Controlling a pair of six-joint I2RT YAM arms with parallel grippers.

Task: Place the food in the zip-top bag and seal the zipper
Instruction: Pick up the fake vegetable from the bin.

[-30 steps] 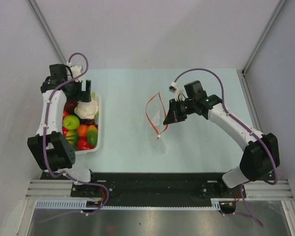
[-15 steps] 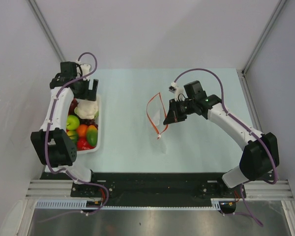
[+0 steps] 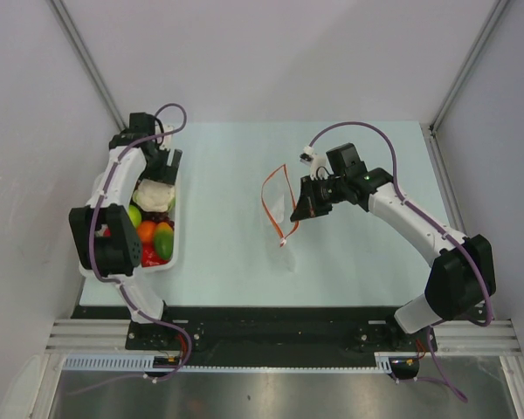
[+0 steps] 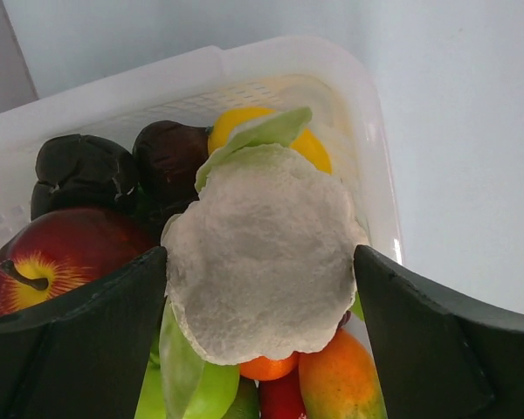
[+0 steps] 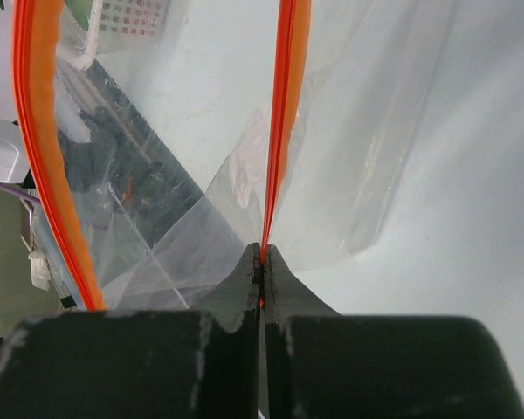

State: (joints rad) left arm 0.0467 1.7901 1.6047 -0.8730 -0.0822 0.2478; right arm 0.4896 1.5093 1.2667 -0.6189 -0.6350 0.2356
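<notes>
— What's moved since a second ago?

— My left arm. It has swung right across the white tray (image 3: 175, 240) and come down, and the left gripper (image 3: 164, 160) now sits over the tray's far end, by the left edge of the tabletop (image 3: 227, 175). The right arm hasn't budged.

— Is the left one holding anything?

— Not that I can confirm. Its fingers (image 4: 87, 340) stand wide apart, one either side of the toy cauliflower (image 4: 262, 253). I can't tell whether they touch it. The cauliflower lies on top of the pile. In my wrist view a red apple (image 4: 61, 253) and two large dark fruits (image 4: 79, 170) are to its left, a yellow piece (image 4: 313, 150) is behind it and an orange piece (image 4: 266, 368) is under it.

— And the bag?

— The zip-top bag (image 3: 279, 208) hangs near the middle of the tabletop, mouth gaping. My right gripper (image 3: 299, 212) is clamped tight on one side of the zipper (image 5: 286, 131), and the other side bows away from it.
</notes>
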